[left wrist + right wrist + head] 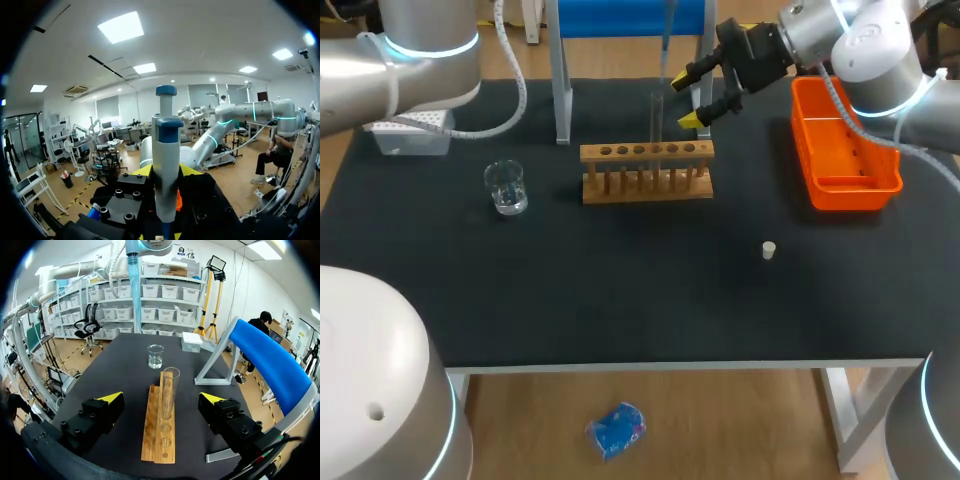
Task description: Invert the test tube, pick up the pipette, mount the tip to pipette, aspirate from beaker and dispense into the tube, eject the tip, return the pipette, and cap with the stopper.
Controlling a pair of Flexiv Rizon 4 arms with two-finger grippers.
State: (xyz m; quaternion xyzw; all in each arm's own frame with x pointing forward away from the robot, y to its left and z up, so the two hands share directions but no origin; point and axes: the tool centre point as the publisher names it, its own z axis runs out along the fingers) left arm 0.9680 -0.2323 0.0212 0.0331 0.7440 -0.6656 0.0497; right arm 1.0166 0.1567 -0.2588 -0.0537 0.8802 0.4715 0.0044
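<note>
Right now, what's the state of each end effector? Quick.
Left end effector: closed on the pipette.
Right end effector: open, holding nothing; the test tube stands in the rack ahead of it, untouched.

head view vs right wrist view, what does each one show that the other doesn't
Only the head view: the orange bin and the stopper lying on the table. Only the right wrist view: the test tube has its open mouth facing up, with a clear gap to each finger of the right tool. Both: the tube upright in the rack, the beaker, the white box, and the right tool open.
</note>
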